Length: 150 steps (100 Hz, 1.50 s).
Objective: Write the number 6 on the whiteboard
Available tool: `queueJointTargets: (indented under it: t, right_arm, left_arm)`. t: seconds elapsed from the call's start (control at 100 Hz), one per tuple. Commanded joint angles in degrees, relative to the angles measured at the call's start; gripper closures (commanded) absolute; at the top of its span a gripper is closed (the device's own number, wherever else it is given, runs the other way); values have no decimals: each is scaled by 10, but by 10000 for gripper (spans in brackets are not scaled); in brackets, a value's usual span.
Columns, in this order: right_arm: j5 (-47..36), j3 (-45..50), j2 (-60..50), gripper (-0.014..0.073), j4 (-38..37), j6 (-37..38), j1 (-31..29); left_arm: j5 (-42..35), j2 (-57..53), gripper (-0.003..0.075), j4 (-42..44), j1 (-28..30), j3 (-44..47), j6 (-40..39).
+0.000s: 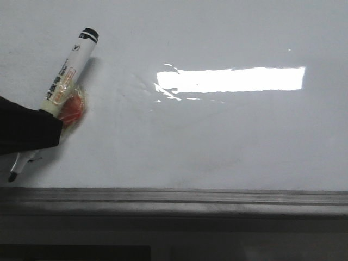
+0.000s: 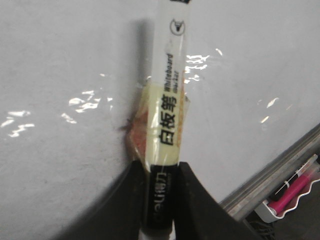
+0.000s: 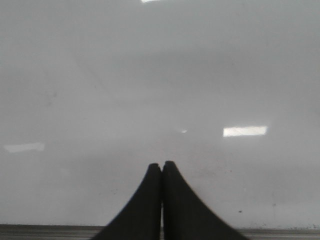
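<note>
The left gripper (image 1: 38, 130) is clamping a whiteboard marker (image 1: 68, 73) about its lower barrel, with yellowed tape and an orange scrap bunched just above the jaws. The marker's long axis is slanting — black end cap up and to the right, dark nib (image 1: 12, 175) pointing down and left, hanging close over the whiteboard (image 1: 217, 141) just above the grey rail (image 1: 174, 197). Whether the nib is actually touching the surface is hard to judge from the front view. No stroke of a 6 is showing on the board; it is lying blank, with the bare writing area opening up to the right of the nib. The left arm is plainly the nearer one. The right gripper (image 3: 161, 167) is sitting pressed closed, holding nothing, facing blank board.
</note>
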Motion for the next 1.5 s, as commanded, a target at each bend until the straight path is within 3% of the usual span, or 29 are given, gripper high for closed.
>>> queueJointTargets:
  t: [0.0,0.25,0.38,0.51,0.72,0.96,1.18,1.49]
  right_arm:
    - [-44,-20,12,657,5,-4,7]
    - [-52,-21,29,641,9,-37,112]
    - [-52,-39,73,547,26,-52,160]
    - [-52,-67,134,452,78,-101,211]
    - [-59,-131,228,393,159,-195,312]
    - [-163,-186,310,225,168,-195,434]
    - [-220,-212,391,218,168,-195,512]
    - [-302,-233,475,218,177,-194,546]
  left_arm:
    - [-28,4,739,-10,3,-14,-4]
    - [-9,2,739,-10,2,-20,-4]
    - [9,-5,739,1,-15,-36,2]
    - [10,-4,739,69,-45,-50,3]
    - [-20,-4,739,147,-82,-57,3]
    - [-68,-4,739,194,-110,-57,3]
    - [-103,-4,739,201,-126,-57,3]
    - [-103,-4,739,205,-148,-57,3]
